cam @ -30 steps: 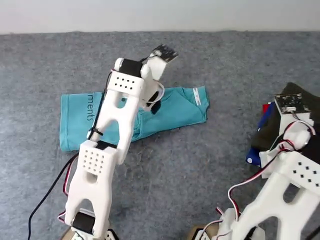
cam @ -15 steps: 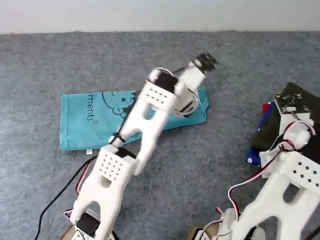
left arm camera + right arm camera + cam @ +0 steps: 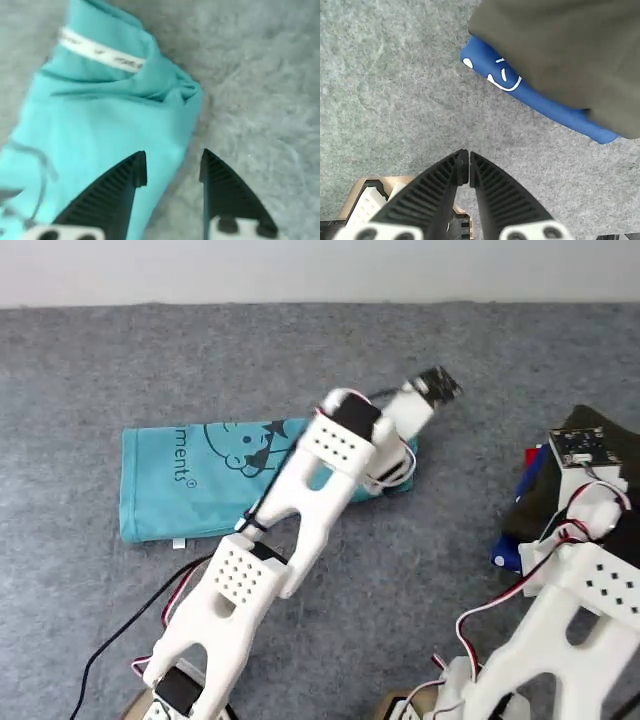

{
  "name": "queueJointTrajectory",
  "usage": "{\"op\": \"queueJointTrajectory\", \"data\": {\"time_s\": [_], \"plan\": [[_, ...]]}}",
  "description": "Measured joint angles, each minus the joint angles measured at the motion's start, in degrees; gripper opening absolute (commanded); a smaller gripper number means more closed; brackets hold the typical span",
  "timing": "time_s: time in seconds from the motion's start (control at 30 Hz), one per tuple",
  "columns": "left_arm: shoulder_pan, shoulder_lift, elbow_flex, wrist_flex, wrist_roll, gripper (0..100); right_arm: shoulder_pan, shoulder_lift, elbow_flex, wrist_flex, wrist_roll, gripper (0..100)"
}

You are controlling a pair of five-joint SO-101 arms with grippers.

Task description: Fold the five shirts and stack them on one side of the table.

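The teal shirt lay on the grey surface left of centre, already folded into a long strip running left to right, with its collar end to the right. The left hand hung over that right end, jaws spread, one above the cloth and the other above bare felt, so they straddled the shirt's edge just below the collar label. The shirt looked light, soft and limp. It would likely sag and unfold if lifted by a single layer, and the felt would drag on it. The better hold seemed to be a pinch through all the layers at that doubled edge. The right hand was pressed together and holding nothing, near the olive shirt stacked on a blue shirt at the right side.
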Motion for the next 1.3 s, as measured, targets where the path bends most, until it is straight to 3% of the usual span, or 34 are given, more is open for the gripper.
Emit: {"op": "queueJointTrajectory", "data": {"time_s": [0.23,0.63,0.8,0.93,1.3], "plan": [[-9.05,-9.41,1.41,1.23,3.43,17,0.0,0.0,0.0,0.0,0.0,2.0],[-33.49,-34.64,39.21,1.32,6.15,24,0.0,0.0,0.0,0.0,0.0,2.0],[-47.12,-33.85,41.85,-0.53,4.92,29,0.0,0.0,0.0,0.0,0.0,2.0],[-53.8,-28.4,41.93,-3.43,4.48,32,0.0,0.0,0.0,0.0,0.0,2.0],[-55.91,-15.47,41.93,-11.25,2.81,33,0.0,0.0,0.0,0.0,0.0,2.0]]}}
